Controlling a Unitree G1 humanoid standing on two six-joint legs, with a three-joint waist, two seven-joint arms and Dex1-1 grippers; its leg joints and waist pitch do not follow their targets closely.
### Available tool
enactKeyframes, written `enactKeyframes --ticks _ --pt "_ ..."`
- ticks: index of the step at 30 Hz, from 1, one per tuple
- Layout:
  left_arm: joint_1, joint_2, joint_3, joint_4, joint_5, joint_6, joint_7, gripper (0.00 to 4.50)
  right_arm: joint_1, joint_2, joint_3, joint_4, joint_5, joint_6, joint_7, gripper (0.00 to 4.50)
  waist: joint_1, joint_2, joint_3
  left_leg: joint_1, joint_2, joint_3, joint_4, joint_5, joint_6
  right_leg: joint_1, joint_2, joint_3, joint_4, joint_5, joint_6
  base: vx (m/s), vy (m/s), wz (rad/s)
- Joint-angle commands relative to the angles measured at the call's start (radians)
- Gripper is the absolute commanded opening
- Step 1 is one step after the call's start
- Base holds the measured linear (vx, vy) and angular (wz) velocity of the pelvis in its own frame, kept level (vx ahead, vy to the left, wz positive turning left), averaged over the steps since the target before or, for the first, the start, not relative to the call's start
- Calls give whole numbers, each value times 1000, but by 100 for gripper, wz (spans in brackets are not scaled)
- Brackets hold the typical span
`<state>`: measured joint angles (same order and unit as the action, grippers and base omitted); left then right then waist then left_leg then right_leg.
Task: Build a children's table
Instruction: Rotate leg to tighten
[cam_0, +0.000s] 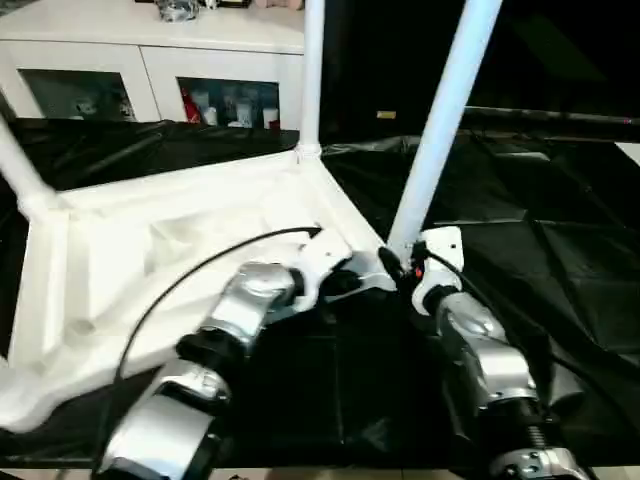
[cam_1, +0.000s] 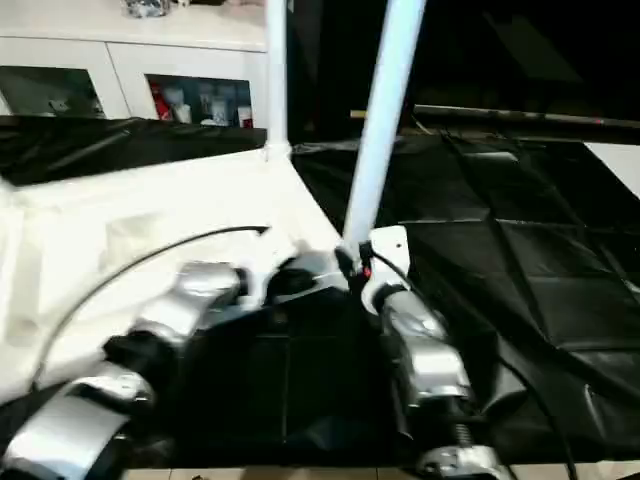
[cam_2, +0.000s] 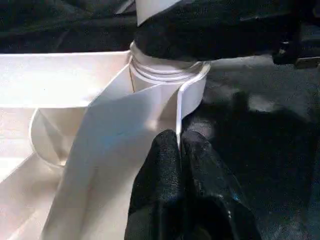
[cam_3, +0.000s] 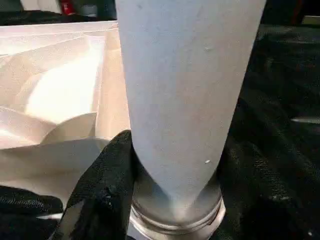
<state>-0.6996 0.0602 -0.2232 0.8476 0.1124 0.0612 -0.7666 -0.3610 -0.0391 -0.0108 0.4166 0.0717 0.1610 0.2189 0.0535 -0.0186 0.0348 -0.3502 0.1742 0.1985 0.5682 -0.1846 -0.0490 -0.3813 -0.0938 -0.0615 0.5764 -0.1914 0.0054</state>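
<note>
The children's table (cam_0: 150, 250) lies upside down on the black surface (cam_0: 540, 230). The left hand (cam_2: 179, 150) pinches its rim beside the near corner leg (cam_0: 445, 120); the right hand (cam_0: 400, 262) grips that leg's base.

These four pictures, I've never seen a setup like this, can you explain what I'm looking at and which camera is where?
A humanoid robot is putting together a small white table. The two wide pictures come from cameras in its head, looking down over its silver arms. The tabletop lies upside down on a black-covered work table, with legs already standing up from its corners. The other two pictures come from cameras on the wrists. The left gripper pinches the tabletop's thin rim beside a corner socket. The right gripper is at the base of the nearest leg, one black finger against it. A white cabinet stands behind.
</note>
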Motion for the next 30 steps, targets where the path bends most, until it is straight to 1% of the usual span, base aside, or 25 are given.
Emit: enactKeyframes --ticks 1,2,3,4,5,6,7,8,9,10,12,13,15,18,19,20,22,23,24,25,26,27,28,29,30 --pt "6 -35 -8 37 -11 -9 39 0 9 36 59 35 13 14 57 201 -4 -3 -38 10 56 -35 -82 -376 -4 13 -62 44 -90 -404 -137 0 0 0" --pt "6 -30 -9 37 -10 -14 32 0 11 33 59 29 26 9 86 201 -3 -2 -38 10 56 -35 -82 -376 -1 14 -63 44 -89 -402 -138 0 0 0" --pt "6 -28 -8 40 -7 -18 30 0 12 32 59 24 33 7 100 256 -2 -3 -38 10 55 -34 -81 -372 4 15 -64 44 -90 -402 -140 0 0 0" --pt "11 -14 -8 36 -10 -26 3 0 16 15 64 10 45 4 141 269 -1 -3 -38 9 55 -34 -81 -363 8 16 -65 45 -90 -399 -142 0 0 0" --pt "13 -11 -8 34 -11 -27 -5 0 16 11 64 7 49 3 151 269 -1 -4 -39 7 56 -34 -80 -359 16 19 -65 44 -89 -396 -142 0 0 0" --pt "20 3 -8 25 -18 -30 -40 0 16 -8 62 -5 66 5 190 269 -1 -4 -38 6 56 -33 -80 -355 18 19 -65 45 -89 -394 -143 0 0 0" --pt "27 32 -6 26 -22 -41 -80 0 11 -45 57 -20 84 13 261 286 2 -3 -39 7 55 -33 -80 -345 24 21 -66 44 -90 -389 -147 0 0 0" --pt "29 42 -5 26 -25 -45 -96 0 11 -60 60 -27 89 21 290 286 2 -4 -40 7 56 -32 -79 -342 28 22 -65 44 -88 -385 -150 0 0 0" --pt "31 46 -4 26 -26 -46 -102 0 11 -66 61 -30 91 24 302 313 3 -4 -40 3 57 -31 -78 -327 37 24 -65 44 -85 -365 -157 0 0 0" --pt "34 65 0 28 -32 -54 -132 0 12 -99 71 -45 99 37 360 313 2 -5 -40 1 57 -31 -78 -313 40 26 -65 44 -84 -356 -163 0 0 0" --pt "36 76 2 29 -33 -58 -146 0 13 -119 77 -52 100 40 386 316 2 -5 -42 1 57 -29 -76 -291 42 27 -66 44 -81 -337 -174 0 0 0" --pt "53 115 6 11 -54 -72 -224 0 17 -180 88 -71 118 57 483 316 4 -7 -43 1 57 -29 -75 -273 46 29 -65 43 -79 -322 -179 0 0 0" --pt "66 142 11 -9 -77 -78 -290 0 19 -218 92 -82 135 70 550 316 5 -9 -43 -3 58 -27 -73 -245 63 34 -64 43 -73 -280 -194 0 0 0" --pt "85 173 16 -44 -113 -65 -384 0 19 -248 93 -94 160 88 623 316 4 -6 -46 -4 61 -27 -71 -215 69 33 -67 42 -67 -259 -214 0 0 0" --pt "94 189 13 -59 -124 -59 -425 0 19 -260 98 -98 168 93 657 316 5 -9 -48 -1 62 -26 -69 -204 70 33 -65 41 -63 -230 -226 0 0 0" --pt "103 209 9 -73 -134 -50 -470 0 20 -276 104 -103 178 101 697 316 5 -8 -47 -1 62 -25 -69 -197 73 33 -65 42 -60 -212 -233 0 0 0" --pt "108 218 8 -77 -137 -40 -485 0 20 -282 109 -106 181 106 713 316 8 -3 -49 0 64 -22 -67 -167 81 34 -61 41 -51 -148 -253 0 0 0" --pt "115 236 7 -80 -139 -31 -505 0 18 -294 120 -104 181 110 742 316 9 -6 -48 1 65 -20 -66 -157 85 33 -59 40 -48 -118 -265 0 0 0" --pt "116 238 7 -80 -139 -30 -506 0 18 -295 121 -103 181 110 745 316 13 -10 -48 0 65 -19 -65 -157 87 35 -61 39 -44 -118 -271 0 0 0" --pt "121 246 8 -83 -141 -29 -513 0 17 -301 127 -101 180 111 757 288 14 -6 -47 1 66 -18 -66 -163 84 33 -62 39 -47 -132 -270 0 0 0" --pt "128 254 9 -92 -146 -24 -525 0 16 -305 132 -99 183 114 769 281 13 -14 -46 1 65 -17 -65 -168 82 34 -62 39 -48 -143 -267 0 0 0" --pt "134 260 10 -101 -152 -19 -530 0 15 -307 136 -95 184 116 781 281 13 -18 -45 0 65 -18 -67 -182 77 34 -65 40 -51 -176 -259 0 0 0" --pt "137 263 11 -107 -156 -14 -534 0 14 -307 138 -92 185 117 789 274 15 -14 -45 1 66 -19 -67 -186 70 33 -67 41 -51 -198 -253 0 0 0" --pt "139 264 11 -109 -157 -14 -535 0 13 -307 139 -90 185 116 792 274 15 -14 -45 1 66 -19 -67 -186 70 33 -67 41 -51 -198 -253 0 0 0" --pt "144 267 13 -117 -158 -9 -539 0 9 -306 141 -83 187 117 802 243 14 -18 -43 3 66 -18 -68 -196 65 30 -67 42 -55 -231 -242 0 0 0"
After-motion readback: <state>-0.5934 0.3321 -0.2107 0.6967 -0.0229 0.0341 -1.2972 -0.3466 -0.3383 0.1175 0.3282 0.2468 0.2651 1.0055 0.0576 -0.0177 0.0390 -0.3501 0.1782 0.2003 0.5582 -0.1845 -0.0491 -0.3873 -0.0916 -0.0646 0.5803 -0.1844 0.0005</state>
